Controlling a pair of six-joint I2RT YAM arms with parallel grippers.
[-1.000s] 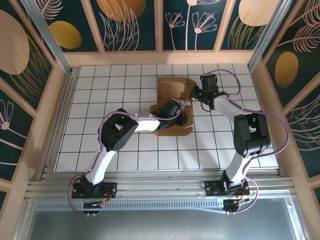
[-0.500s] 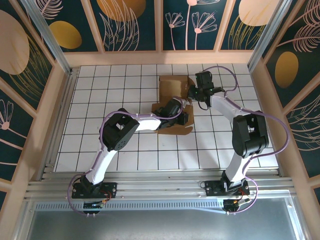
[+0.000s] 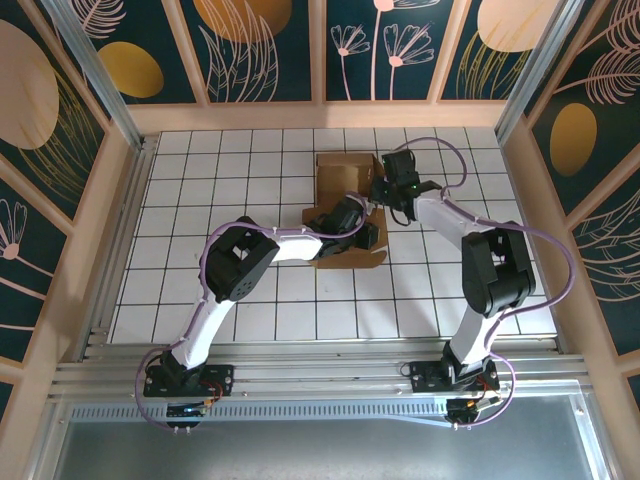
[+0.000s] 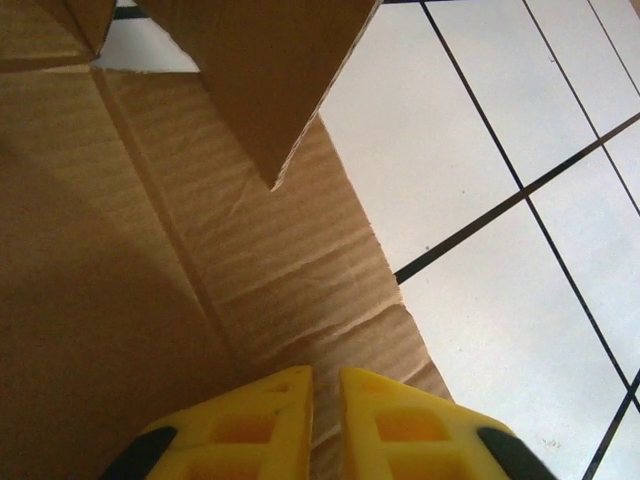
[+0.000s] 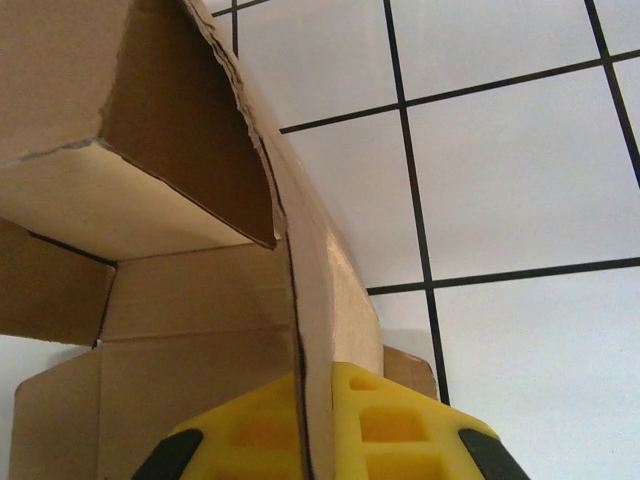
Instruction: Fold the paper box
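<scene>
Half-formed brown paper box (image 3: 342, 190) sits on the white-tiled tabletop (image 3: 250, 290), toward the far side, a bit R of centre, btwn the two claws. In the top view its far part has walls standing up. The near part lies flat on the tiles w/ a notched front edge.

R claw (image 3: 381, 192) comes in from the R side, at the box's R edge. R arm (image 3: 490, 270) bends up from its base at near R, w/ a purple cable (image 3: 560, 260) looped along it. In the wrist view the R claw (image 5: 315, 390) is clamped on a thin upright cardboard wall. The wall's edge runs straight down btwn the yellow fingers (image 5: 390, 420), which sit tight against it on both sides. The rest of the paper box (image 5: 190, 290) is L of that wall: one flap folded inward overhead, a flat creased panel below. Tiles to the R.

L claw (image 3: 366, 236) is over the box's near R part, L arm (image 3: 235, 265) stretched across from near L. In the wrist view the L claw (image 4: 325, 390) is low in frame, yellow fingers (image 4: 400, 425) almost together w/ a slim slit btwn them. The paper box (image 4: 130, 300) shows as ribbed card right beyond the tips, its rough edge running down to just R of the fingers. Can't tell if any card is pinched in the slit or the tips just rest against it. A pointed flap hangs in from the top, tilted. Tiles w/ black lines on the R.
</scene>
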